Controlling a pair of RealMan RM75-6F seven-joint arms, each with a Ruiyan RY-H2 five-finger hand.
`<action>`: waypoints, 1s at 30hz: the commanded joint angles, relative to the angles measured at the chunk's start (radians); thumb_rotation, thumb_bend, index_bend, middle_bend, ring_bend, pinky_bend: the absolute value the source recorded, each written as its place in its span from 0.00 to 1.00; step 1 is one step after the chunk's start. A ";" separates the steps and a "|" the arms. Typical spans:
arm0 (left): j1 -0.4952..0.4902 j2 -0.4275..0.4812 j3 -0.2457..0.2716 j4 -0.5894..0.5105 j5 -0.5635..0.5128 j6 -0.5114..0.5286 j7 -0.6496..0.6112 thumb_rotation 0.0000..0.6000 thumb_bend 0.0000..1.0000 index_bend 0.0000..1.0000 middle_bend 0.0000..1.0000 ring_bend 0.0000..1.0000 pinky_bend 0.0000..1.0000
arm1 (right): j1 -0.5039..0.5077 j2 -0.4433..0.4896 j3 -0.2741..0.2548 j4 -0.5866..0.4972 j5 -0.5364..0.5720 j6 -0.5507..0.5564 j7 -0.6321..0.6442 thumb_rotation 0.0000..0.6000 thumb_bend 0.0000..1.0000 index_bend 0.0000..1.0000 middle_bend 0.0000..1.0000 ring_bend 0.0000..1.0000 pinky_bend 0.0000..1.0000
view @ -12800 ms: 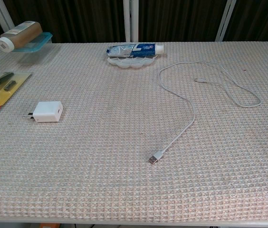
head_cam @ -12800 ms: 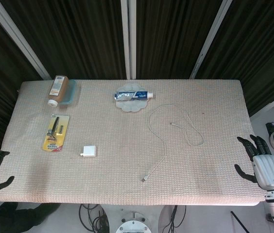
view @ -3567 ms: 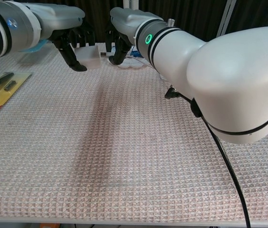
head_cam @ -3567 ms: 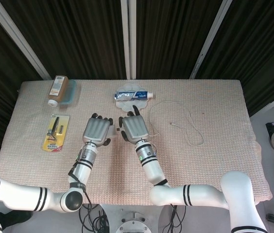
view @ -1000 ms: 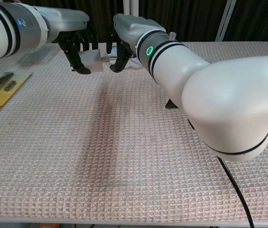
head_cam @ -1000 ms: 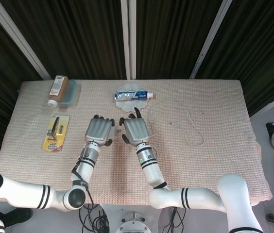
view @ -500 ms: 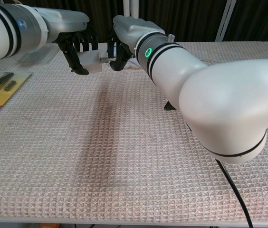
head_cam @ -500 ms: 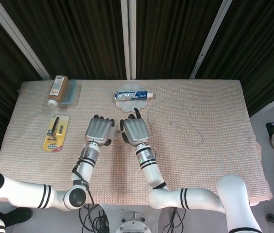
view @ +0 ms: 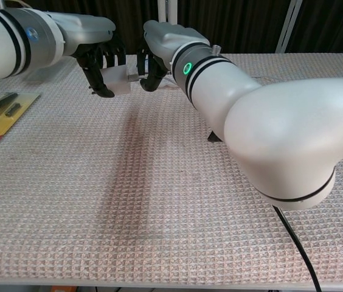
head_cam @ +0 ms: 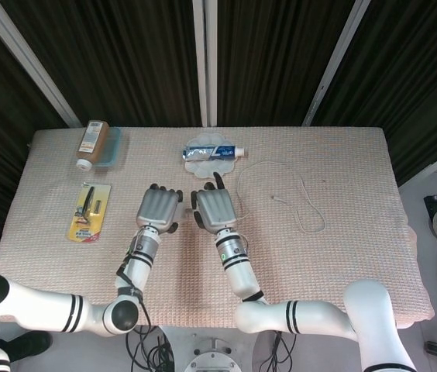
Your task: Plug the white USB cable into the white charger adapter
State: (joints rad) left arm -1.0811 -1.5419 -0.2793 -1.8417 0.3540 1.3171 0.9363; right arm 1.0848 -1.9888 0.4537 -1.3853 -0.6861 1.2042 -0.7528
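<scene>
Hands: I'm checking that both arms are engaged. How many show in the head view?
2. The left hand and the right hand are side by side above mid-table, in front of the toothpaste tube.

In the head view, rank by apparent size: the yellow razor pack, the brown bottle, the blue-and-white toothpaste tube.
1. Yellow razor pack, largest.
2. Blue-and-white toothpaste tube and brown bottle: these look about alike, so I won't rank them.

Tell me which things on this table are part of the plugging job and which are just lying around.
Part of the job:
white charger adapter, held in the left hand
white USB cable, its plug end at the right hand

Lying about:
toothpaste tube on a dish
brown bottle on a container
packaged razor
</scene>
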 commanded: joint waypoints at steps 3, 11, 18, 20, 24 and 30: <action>0.022 0.012 0.018 -0.005 0.033 -0.002 -0.028 1.00 0.26 0.50 0.49 0.30 0.23 | -0.030 0.041 -0.022 -0.048 -0.005 0.004 -0.006 1.00 0.14 0.25 0.44 0.22 0.00; 0.090 0.026 0.100 0.025 0.150 -0.024 -0.104 1.00 0.26 0.49 0.47 0.29 0.22 | -0.127 0.176 -0.100 -0.184 -0.064 0.048 0.000 1.00 0.05 0.08 0.34 0.17 0.00; 0.128 -0.021 0.154 0.155 0.141 -0.110 -0.140 1.00 0.24 0.42 0.41 0.22 0.18 | -0.240 0.352 -0.160 -0.311 -0.150 0.099 0.055 1.00 0.05 0.08 0.31 0.15 0.00; 0.131 -0.036 0.159 0.185 0.134 -0.133 -0.142 1.00 0.23 0.37 0.38 0.19 0.16 | -0.270 0.397 -0.170 -0.339 -0.170 0.108 0.080 1.00 0.05 0.08 0.31 0.15 0.00; 0.143 -0.032 0.158 0.197 0.139 -0.152 -0.155 1.00 0.19 0.25 0.29 0.12 0.12 | -0.324 0.467 -0.194 -0.386 -0.201 0.108 0.142 1.00 0.05 0.07 0.29 0.15 0.00; 0.233 0.085 0.193 0.142 0.341 -0.071 -0.272 1.00 0.18 0.23 0.26 0.10 0.05 | -0.419 0.587 -0.249 -0.432 -0.297 0.123 0.256 1.00 0.06 0.07 0.25 0.12 0.00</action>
State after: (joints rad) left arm -0.8999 -1.5218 -0.1083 -1.6711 0.5885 1.1989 0.7333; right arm 0.7016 -1.4439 0.2323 -1.7938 -0.9439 1.3190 -0.5305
